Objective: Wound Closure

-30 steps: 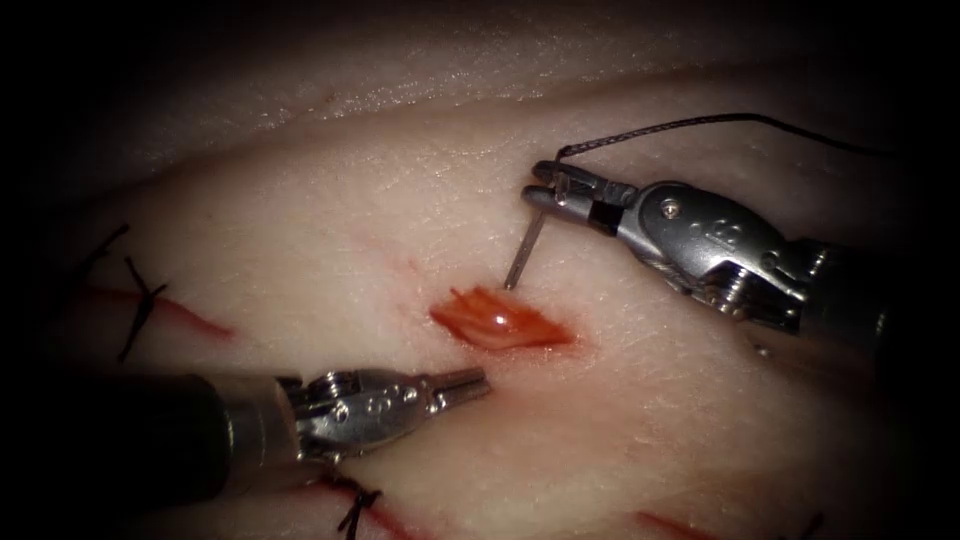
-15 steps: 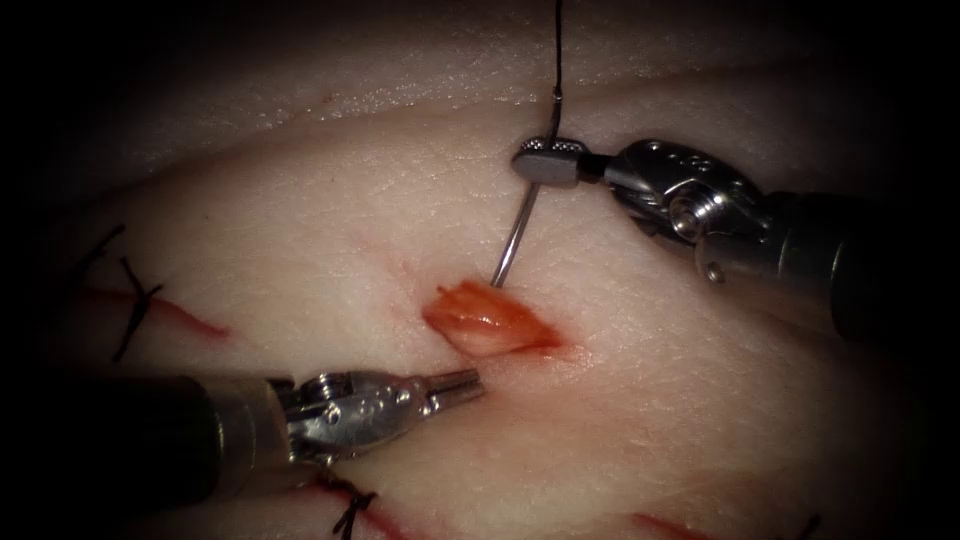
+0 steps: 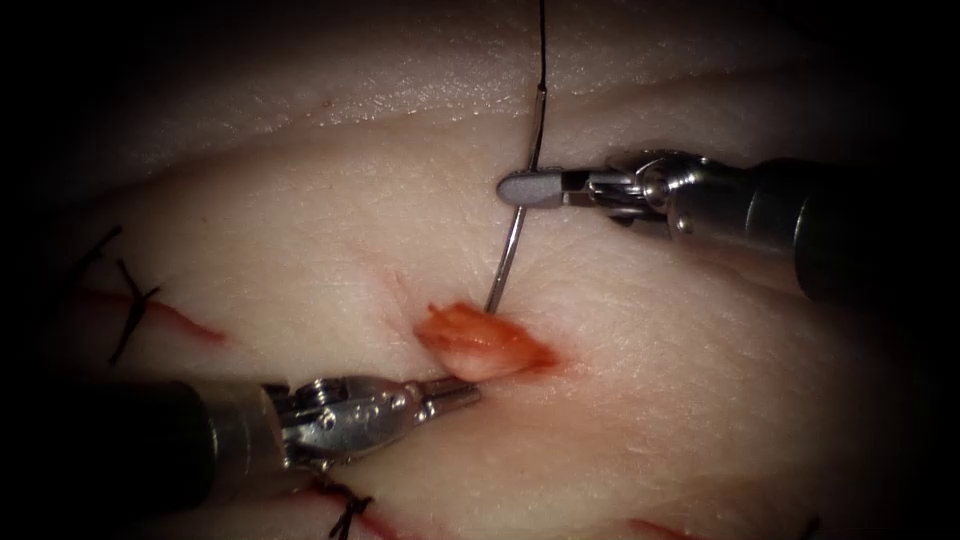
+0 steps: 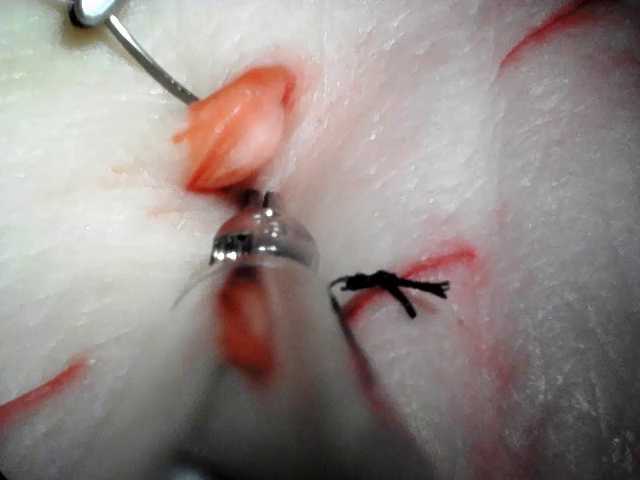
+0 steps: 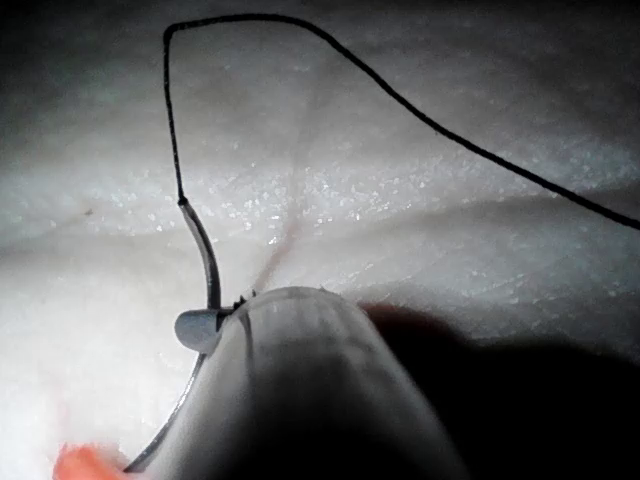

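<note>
Curved steel needle [image 3: 508,252] is hanging from the right hand [image 3: 530,188], which is pinching it near the thread end, its long axis running down to a tip sunk out of sight in the tissue at the upper edge of the red open cut [image 3: 480,343]. Black thread [image 3: 541,60] is rising from its tail. Left hand [image 3: 452,392], pressed together and holding nothing, is lying just below the cut. Since a second ago, the right hand has been rolling, driving the needle's tip down into the tissue [image 3: 300,250] at the cut's upper edge.
</note>
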`<state>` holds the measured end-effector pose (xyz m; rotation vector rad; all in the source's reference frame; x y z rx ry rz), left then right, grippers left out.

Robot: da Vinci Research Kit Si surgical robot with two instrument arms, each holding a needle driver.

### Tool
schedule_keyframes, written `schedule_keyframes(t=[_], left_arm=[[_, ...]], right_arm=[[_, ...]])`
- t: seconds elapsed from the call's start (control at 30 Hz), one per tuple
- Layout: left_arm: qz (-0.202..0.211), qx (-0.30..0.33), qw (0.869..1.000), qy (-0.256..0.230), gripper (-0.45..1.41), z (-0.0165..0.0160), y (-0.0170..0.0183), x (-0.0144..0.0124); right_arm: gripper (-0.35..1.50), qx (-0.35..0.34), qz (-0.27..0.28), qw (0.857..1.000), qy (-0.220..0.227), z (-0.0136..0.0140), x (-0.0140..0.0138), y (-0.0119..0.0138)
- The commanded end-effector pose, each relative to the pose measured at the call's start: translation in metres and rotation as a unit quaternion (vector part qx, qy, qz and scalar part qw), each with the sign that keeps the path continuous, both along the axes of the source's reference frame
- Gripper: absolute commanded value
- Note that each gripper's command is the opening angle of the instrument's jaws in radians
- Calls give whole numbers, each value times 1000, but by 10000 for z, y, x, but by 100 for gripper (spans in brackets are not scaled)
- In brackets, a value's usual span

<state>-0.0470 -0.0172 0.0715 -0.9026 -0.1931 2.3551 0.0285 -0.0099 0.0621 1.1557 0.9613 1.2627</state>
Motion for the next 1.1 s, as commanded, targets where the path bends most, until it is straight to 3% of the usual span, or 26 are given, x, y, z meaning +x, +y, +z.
schedule_keyframes(t=[0.03, 0.67, 0.83, 0.9, 0.93, 0.97, 1.0, 1.07, 1.1], left_arm=[[0, 0, 1000, -1, 5, 5, 2, -7], [-1, 0, 1000, 0, 5, 5, 5, -7], [-1, 0, 1000, 0, 5, 5, 4, -8], [-1, 0, 1000, 0, 5, 5, 4, -7], [-1, 0, 1000, 0, 5, 5, 4, -7], [-1, 0, 1000, 0, 5, 5, 4, -7], [-1, 0, 1000, 0, 5, 5, 4, -7], [-1, 0, 1000, 0, 5, 5, 4, -8], [-1, 0, 1000, 0, 5, 5, 4, -8]], right_arm=[[-35, 15, -2, 1000, 3, 3, 10, -3], [-35, 68, -19, 996, 53, -26, 16, -54], [-35, 67, -8, 997, 43, -23, 16, -51], [-35, 35, 14, 998, 45, -20, 16, -44], [2, 22, 29, 998, 52, -18, 16, -40], [61, 12, 51, 997, 63, -16, 14, -35], [93, -1, 66, 995, 71, -14, 13, -32], [126, -30, 100, 992, 71, -12, 9, -21], [131, -47, 112, 990, 66, -12, 7, -17]])
